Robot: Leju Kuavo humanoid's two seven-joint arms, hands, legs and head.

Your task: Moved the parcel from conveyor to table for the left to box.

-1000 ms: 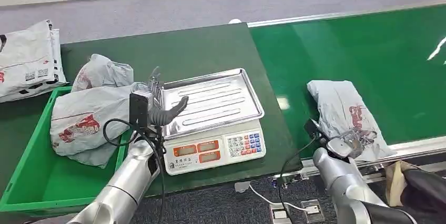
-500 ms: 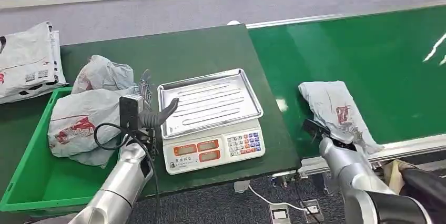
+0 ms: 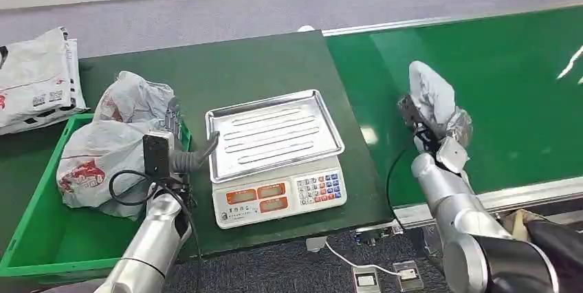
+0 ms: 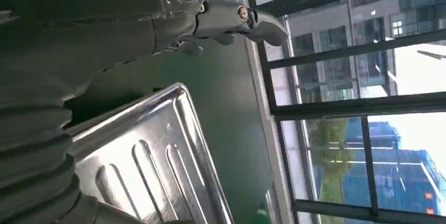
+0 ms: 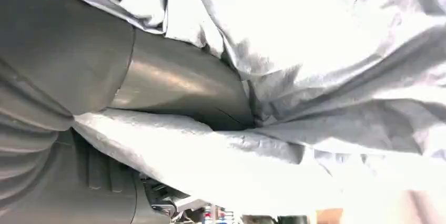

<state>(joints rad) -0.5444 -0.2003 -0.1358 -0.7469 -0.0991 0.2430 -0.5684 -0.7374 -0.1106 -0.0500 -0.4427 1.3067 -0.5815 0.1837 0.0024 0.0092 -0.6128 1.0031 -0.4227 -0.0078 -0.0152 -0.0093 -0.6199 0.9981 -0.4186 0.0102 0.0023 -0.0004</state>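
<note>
My right hand (image 3: 445, 143) grips a crumpled grey plastic parcel (image 3: 429, 93) and holds it up above the green conveyor (image 3: 522, 80), near the belt's left end. In the right wrist view the thick thumb (image 5: 179, 90) presses into the folds of the parcel (image 5: 315, 40). My left hand (image 3: 183, 144) hangs open with nothing in it, between the green box (image 3: 38, 231) and the steel tray (image 3: 275, 131) of the scale. The left wrist view shows one outstretched finger (image 4: 236, 16) above the tray (image 4: 152, 171).
Two grey parcels (image 3: 103, 159) lie in the green box at the left. More bags (image 3: 34, 76) sit on the dark green table (image 3: 240, 66) at far left. The scale's keypad (image 3: 317, 187) faces me. Cables and a socket (image 3: 409, 274) lie on the floor below.
My right hand has lifted the parcel off the belt and carried it up and away from the near rail. My left hand has drifted left, away from the tray toward the box.
</note>
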